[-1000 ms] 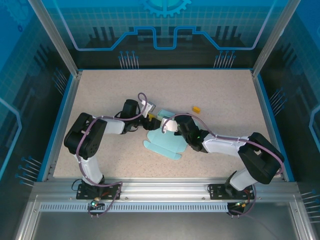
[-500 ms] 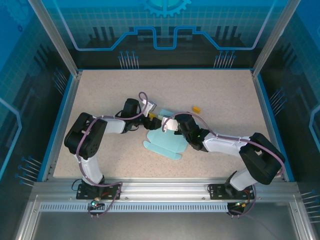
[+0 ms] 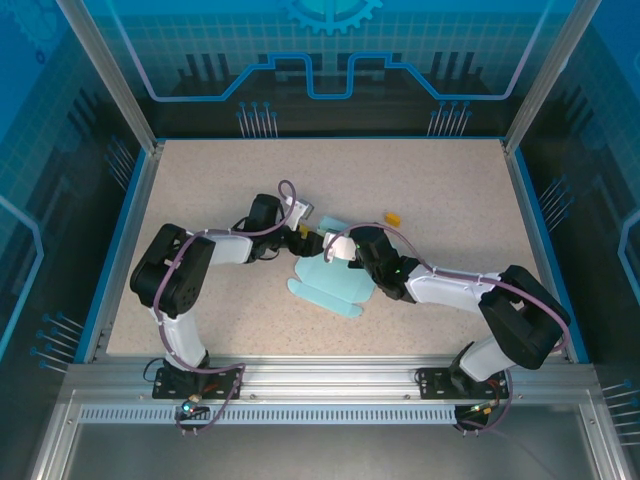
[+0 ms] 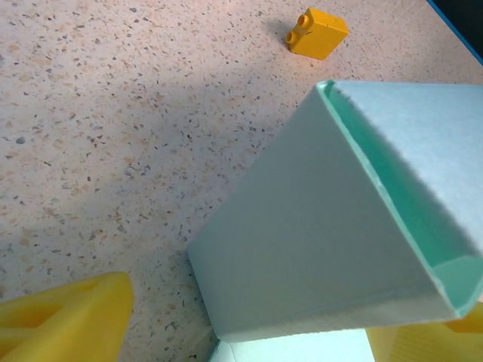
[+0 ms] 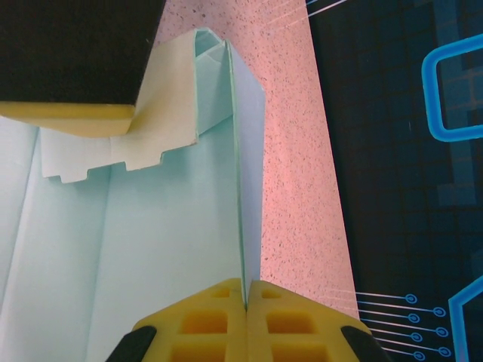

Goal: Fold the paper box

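Observation:
The paper box (image 3: 325, 290) is pale blue card lying half flat in the middle of the table, with its far end folded up. My right gripper (image 5: 246, 298) is shut on the thin top edge of an upright wall of the paper box (image 5: 151, 249). From above, the right gripper (image 3: 335, 243) sits at the box's far end, with my left gripper (image 3: 308, 236) close beside it on the left. In the left wrist view the raised corner of the paper box (image 4: 317, 226) stands between the wide-apart yellow fingers (image 4: 64, 320) of the open left gripper (image 4: 249, 339).
A small orange-yellow brick (image 3: 393, 217) lies on the speckled table beyond the box to the right, and it also appears as the brick (image 4: 317, 32) in the left wrist view. Blue-edged walls (image 3: 125, 240) ring the table.
My left gripper has opened wider and edged slightly right towards the box's raised end. The right gripper has kept its hold and barely moved.

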Controlling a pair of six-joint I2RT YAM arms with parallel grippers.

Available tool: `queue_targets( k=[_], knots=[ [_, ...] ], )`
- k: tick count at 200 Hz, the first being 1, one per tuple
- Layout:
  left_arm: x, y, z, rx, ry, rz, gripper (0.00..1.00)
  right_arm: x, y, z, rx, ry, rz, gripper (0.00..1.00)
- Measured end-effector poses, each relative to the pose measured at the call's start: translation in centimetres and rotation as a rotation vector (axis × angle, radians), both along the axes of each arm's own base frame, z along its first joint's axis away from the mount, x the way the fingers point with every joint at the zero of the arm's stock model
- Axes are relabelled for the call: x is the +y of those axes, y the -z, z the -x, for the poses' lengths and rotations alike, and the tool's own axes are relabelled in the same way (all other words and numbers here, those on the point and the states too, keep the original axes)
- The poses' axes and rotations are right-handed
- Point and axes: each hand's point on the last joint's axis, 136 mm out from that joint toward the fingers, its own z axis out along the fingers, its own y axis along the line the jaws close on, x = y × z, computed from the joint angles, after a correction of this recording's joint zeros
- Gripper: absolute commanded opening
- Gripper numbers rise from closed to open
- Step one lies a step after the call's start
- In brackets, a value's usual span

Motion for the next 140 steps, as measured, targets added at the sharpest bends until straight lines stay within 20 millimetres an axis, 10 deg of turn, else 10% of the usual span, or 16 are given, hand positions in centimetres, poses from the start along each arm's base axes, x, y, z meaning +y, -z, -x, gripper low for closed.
queue_targets(
  k=[140],
  knots=[
    [-1.1, -1.1, -0.6, -0.053, 0.01, -0.002, 0.74, 1.7, 0.6, 0.7, 0.056, -0.057, -0.039, 0.0]
  ],
)
